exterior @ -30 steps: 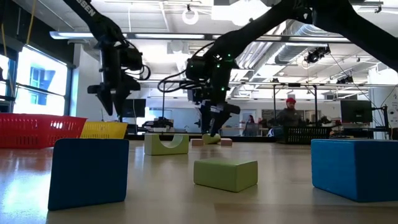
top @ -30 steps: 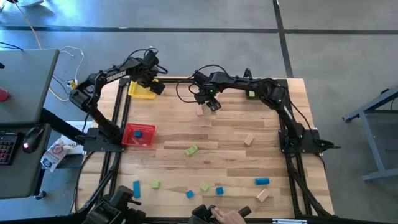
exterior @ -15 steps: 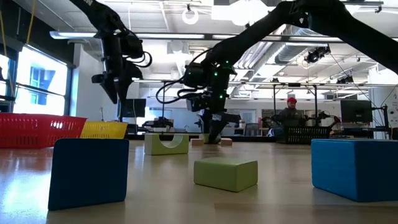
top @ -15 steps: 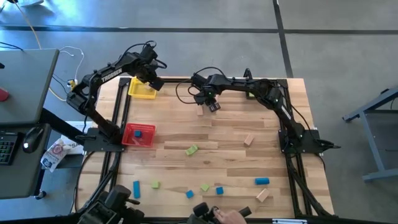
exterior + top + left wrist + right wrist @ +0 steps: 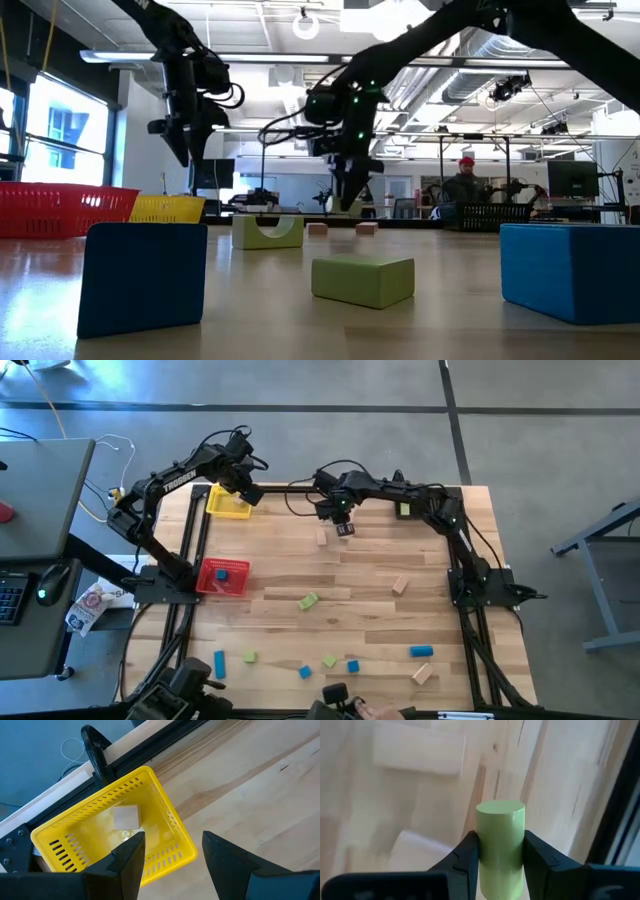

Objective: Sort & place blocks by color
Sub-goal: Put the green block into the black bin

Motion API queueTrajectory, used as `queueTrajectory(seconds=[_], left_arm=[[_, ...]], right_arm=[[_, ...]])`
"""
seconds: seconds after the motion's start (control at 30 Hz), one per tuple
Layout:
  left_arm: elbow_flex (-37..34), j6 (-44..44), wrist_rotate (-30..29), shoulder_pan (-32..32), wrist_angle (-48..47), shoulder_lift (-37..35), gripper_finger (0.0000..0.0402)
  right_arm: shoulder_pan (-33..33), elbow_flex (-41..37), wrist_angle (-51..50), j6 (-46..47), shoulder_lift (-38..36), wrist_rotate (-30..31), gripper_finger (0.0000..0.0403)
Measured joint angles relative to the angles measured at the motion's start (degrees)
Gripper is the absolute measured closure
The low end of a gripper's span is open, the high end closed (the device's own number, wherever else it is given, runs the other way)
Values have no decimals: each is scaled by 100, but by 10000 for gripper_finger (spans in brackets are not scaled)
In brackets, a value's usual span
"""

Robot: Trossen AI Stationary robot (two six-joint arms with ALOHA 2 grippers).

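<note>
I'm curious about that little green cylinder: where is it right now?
The green cylinder is clamped in the right tool, lifted off the table's far middle, just above a tan block in the high view.

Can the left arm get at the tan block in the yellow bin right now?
Probably yes. The left gripper hangs open right above the yellow bin, and the tan block lies uncovered inside. Only the bin walls could crowd its fingers.

We've got two bins (image 5: 228, 503) on the desk's (image 5: 370, 590) left side, one block (image 5: 125, 817) inside the back bin, other blocks (image 5: 307, 601) scattered toward the front.
</note>
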Motion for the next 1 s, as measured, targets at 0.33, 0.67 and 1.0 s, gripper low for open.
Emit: queueTrajectory(seconds=[0.33,0.67,1.0], left_arm=[[0,-44,40,-2,-2,0,218],[0,10,40,-2,0,0,218],[0,57,42,-2,0,0,218]], right_arm=[[-434,0,-943,645,-726,-92,315],[-1007,0,-1871,1176,-1152,-109,315],[-1236,0,-2550,1813,-1310,412,315]])
